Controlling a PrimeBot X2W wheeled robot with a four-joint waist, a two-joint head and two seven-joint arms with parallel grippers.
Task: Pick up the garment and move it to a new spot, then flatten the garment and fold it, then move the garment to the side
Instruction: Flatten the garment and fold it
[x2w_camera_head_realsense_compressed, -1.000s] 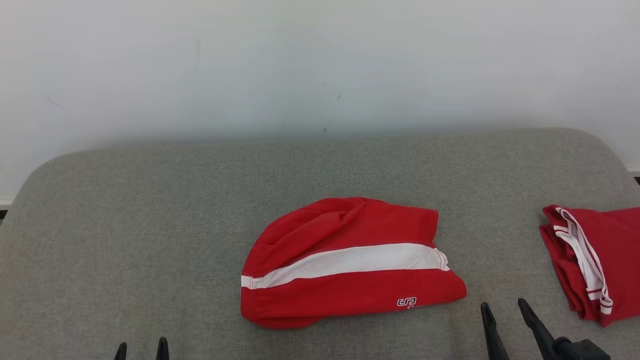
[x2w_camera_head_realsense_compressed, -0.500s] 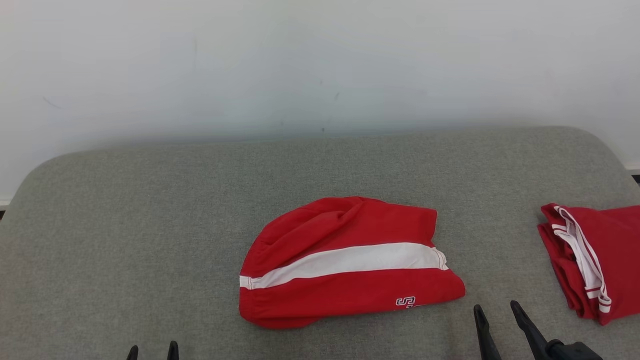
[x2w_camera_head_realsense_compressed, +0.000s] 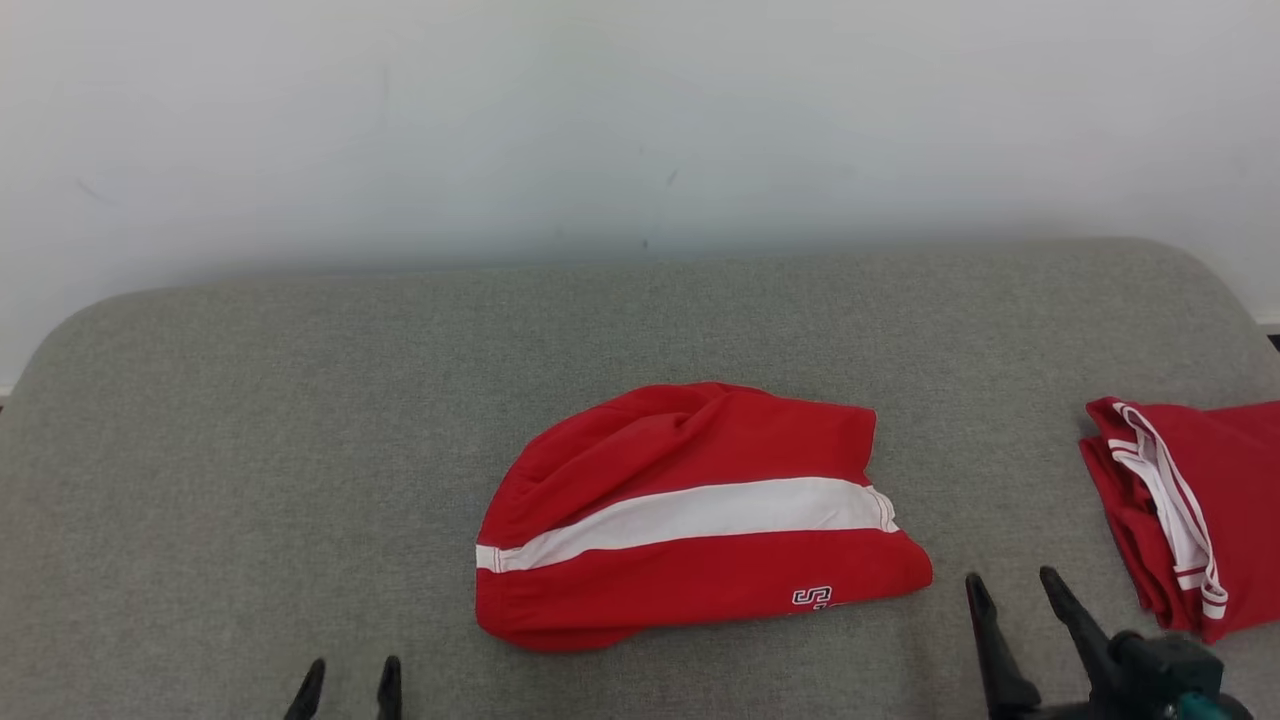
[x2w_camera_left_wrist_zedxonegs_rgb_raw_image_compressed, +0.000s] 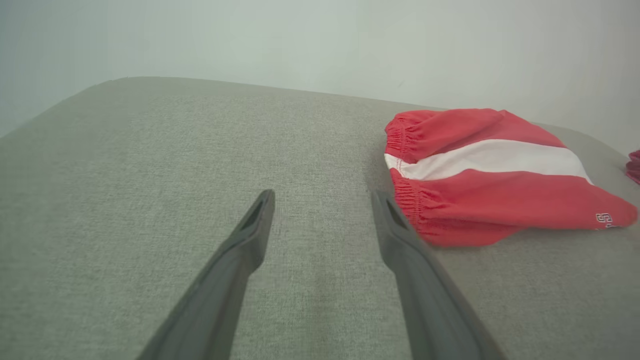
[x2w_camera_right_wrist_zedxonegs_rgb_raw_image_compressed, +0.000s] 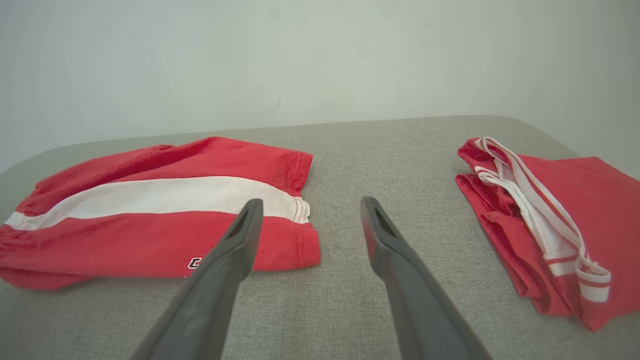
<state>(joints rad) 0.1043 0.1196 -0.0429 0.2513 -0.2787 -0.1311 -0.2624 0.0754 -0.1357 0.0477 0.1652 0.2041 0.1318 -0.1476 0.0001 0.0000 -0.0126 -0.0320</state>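
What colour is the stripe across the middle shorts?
White stripe on red shorts; head view shows it best.

To the right of the garment (x2w_camera_head_realsense_compressed: 700, 520), the second red garment (x2w_camera_head_realsense_compressed: 1185, 500) was cut off by the right edge of the head view, so its full extent could not be determined. The white lettering (x2w_camera_head_realsense_compressed: 812, 598) at the garment's near right corner was partly hidden at the hem and too small to read; in the right wrist view, one finger (x2w_camera_right_wrist_zedxonegs_rgb_raw_image_compressed: 220, 270) of the right gripper (x2w_camera_right_wrist_zedxonegs_rgb_raw_image_compressed: 311, 202) covered most of it. Nearer than the garment, the left gripper (x2w_camera_head_realsense_compressed: 352, 668) was cut off by the bottom edge of the head view just below its fingertips, and the right gripper's body was partly cut off there.
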